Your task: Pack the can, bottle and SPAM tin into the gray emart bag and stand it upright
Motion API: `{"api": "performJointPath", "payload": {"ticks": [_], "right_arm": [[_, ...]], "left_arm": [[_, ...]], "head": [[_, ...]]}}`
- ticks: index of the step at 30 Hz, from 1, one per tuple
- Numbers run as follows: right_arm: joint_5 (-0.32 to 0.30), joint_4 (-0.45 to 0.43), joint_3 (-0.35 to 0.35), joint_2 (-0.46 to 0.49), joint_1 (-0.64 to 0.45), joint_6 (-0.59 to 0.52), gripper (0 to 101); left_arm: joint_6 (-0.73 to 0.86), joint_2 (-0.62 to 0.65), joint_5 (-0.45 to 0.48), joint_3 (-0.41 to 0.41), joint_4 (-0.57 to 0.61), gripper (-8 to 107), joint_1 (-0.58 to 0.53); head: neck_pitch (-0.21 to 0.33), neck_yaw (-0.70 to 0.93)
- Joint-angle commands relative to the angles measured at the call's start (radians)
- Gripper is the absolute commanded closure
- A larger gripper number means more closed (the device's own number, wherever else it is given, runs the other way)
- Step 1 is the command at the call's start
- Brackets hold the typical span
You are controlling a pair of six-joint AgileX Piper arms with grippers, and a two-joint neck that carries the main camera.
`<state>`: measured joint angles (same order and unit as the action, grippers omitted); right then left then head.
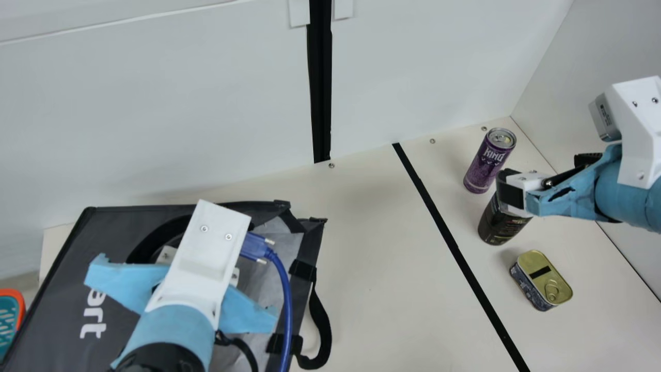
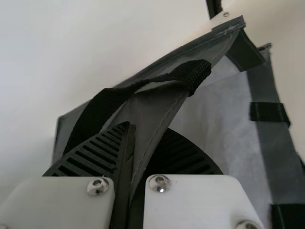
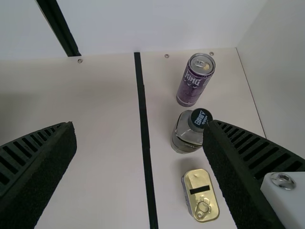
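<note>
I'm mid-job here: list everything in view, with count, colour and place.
Can: 1, purple, right rear of table
Bottle: 1, dark, between can and tin
SPAM tin: 1, gold lid, nearest of the three
Gray emart bag: 1, gray, left side
Handles: 2, black, on bag
Table: 1, cream, below
Line: 1, black, across table
Walls: white, behind and right
Arms: 2, blue and white, left and right
Left end effector: 1, black, pinching bag's edge
Right end effector: 1, black, open by bottle
</note>
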<state>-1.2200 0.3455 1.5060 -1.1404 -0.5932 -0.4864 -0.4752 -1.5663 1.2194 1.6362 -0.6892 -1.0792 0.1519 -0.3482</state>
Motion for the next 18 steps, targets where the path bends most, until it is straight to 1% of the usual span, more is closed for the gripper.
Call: {"api": "performJointPath", "payload": {"ticks": [1,7,18], "right_arm": [[0.000,0.000,0.000,0.000,0.000,0.000,6],[0.000,0.000,0.000,0.000,0.000,0.000,6],[0.000,0.000,0.000,0.000,0.000,0.000,6]], "left_arm": [[0.001,-0.002,0.000,0.012,0.064,107,0.010],[0.015,0.004,-0.059,-0.005,0.195,107,0.077],[0.092,0.028,-0.200,-0.082,0.441,107,0.220]], "head": [[0.023,-0.001],[0.023,-0.001],[0.023,-0.001]]}}
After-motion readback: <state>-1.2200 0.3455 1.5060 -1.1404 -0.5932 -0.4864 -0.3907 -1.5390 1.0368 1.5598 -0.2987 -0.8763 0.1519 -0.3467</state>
